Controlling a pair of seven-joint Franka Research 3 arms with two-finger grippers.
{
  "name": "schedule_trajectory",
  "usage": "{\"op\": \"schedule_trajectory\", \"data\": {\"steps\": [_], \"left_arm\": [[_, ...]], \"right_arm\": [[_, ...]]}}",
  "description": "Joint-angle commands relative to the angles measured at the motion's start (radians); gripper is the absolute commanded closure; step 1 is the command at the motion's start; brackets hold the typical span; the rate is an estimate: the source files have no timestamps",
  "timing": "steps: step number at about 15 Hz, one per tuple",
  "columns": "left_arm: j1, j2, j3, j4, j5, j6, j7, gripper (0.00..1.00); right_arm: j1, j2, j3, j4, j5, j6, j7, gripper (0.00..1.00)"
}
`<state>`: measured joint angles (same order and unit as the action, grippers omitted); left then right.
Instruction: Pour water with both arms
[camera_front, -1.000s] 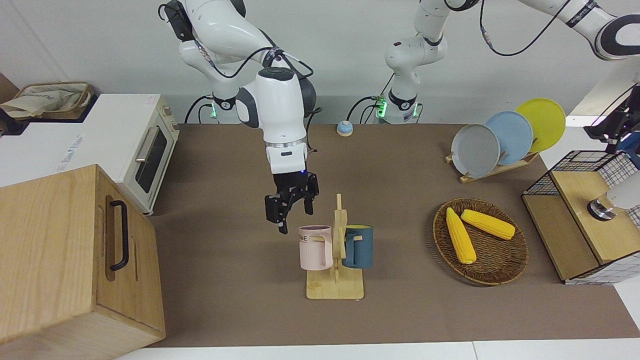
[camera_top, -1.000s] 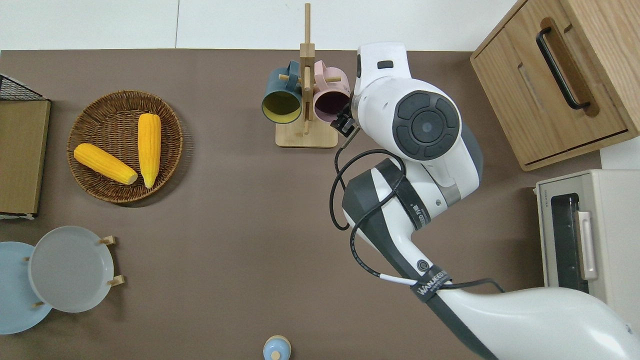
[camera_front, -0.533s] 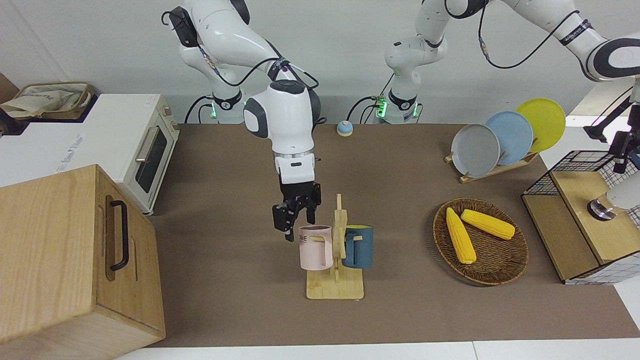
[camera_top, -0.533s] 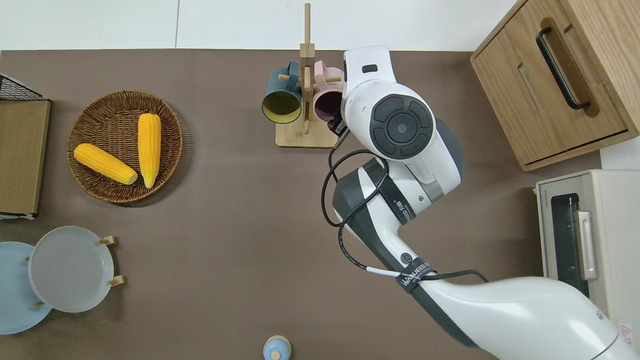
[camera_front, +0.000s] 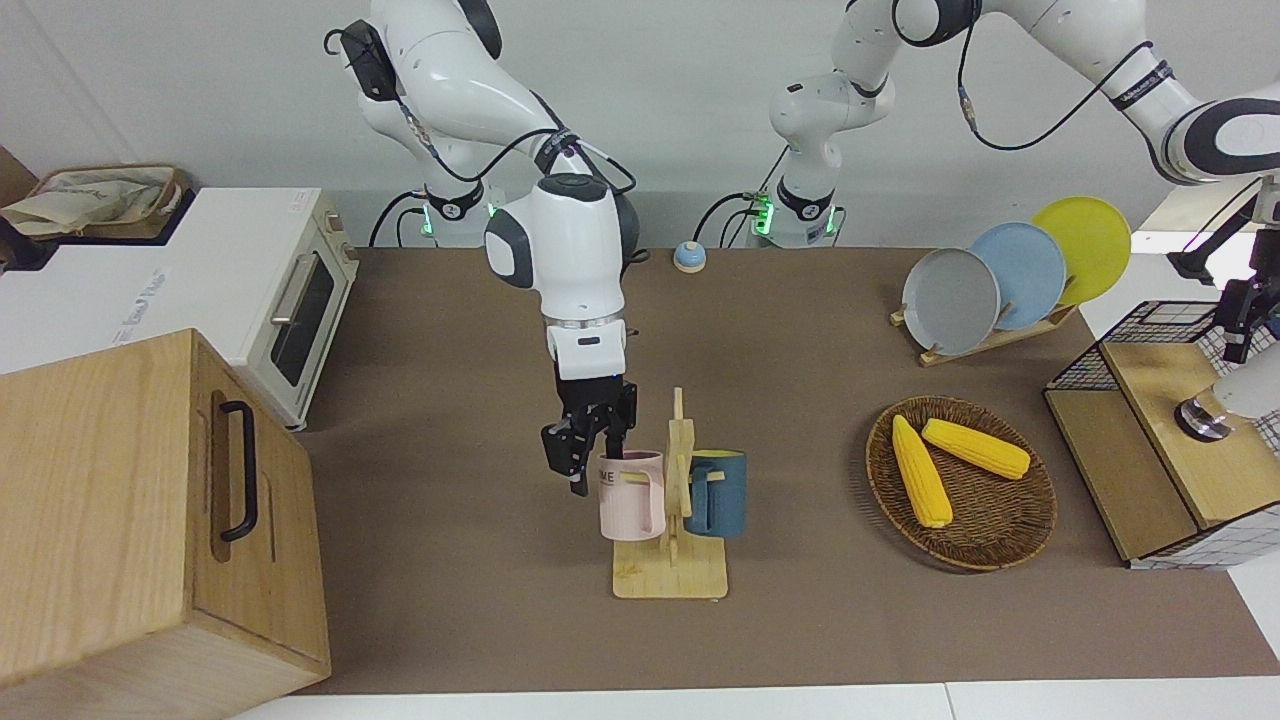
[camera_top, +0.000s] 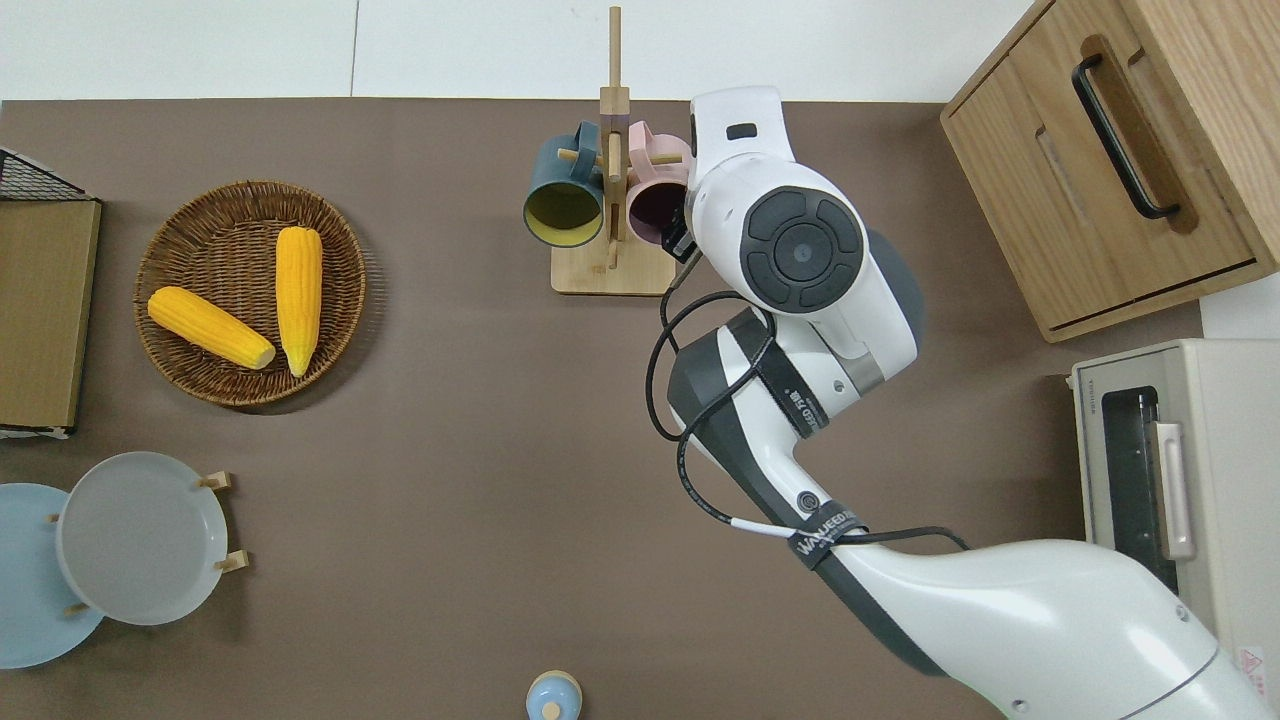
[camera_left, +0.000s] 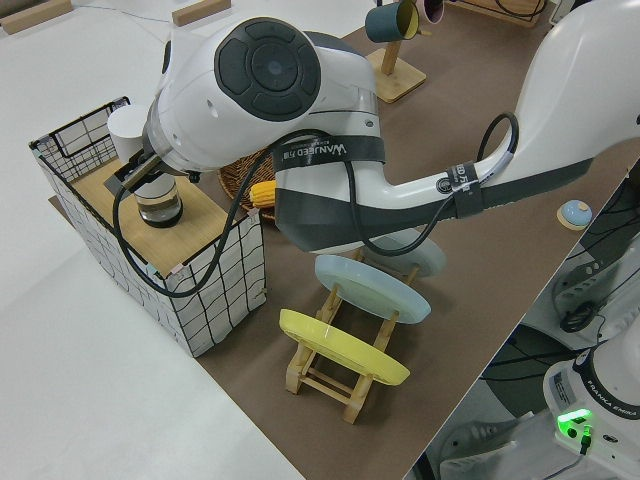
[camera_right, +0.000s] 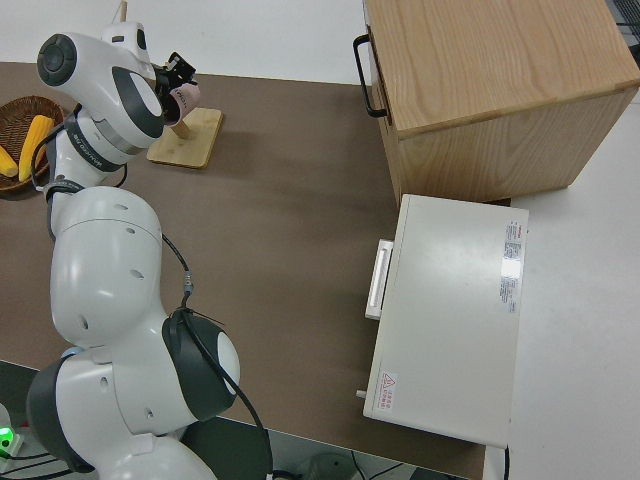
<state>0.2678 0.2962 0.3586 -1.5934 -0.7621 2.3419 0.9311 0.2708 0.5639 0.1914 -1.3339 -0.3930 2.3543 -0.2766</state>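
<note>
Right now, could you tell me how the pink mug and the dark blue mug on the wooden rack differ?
The pink mug hangs at the right arm's end of the wooden mug rack; the dark blue mug hangs at the left arm's end. The pink mug's inside looks dark purple, the blue mug's yellow. The right tool sits at the pink mug's rim; nothing is near the blue mug. Both hang by their handles on pegs and look alike in size.

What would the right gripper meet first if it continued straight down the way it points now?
Most likely the pink mug on the wooden rack. The right gripper points down at the mug's rim, one of its fingers outside the wall. The exact depth is unclear.
</note>
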Motion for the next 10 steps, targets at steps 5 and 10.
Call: {"op": "schedule_trajectory", "data": {"steps": [5,10], "left_arm": [[-0.007,0.03,-0.021,-0.008,-0.071,0.1,0.106,0.0],[-0.007,0.047,-0.021,-0.013,-0.083,0.129,0.198,0.0]], "right_arm": [[0.019,0.031,-0.017,0.035,-0.02,0.011,-0.001,0.471],[0.022,0.031,-0.017,0.035,-0.02,0.011,-0.001,0.549]]}}
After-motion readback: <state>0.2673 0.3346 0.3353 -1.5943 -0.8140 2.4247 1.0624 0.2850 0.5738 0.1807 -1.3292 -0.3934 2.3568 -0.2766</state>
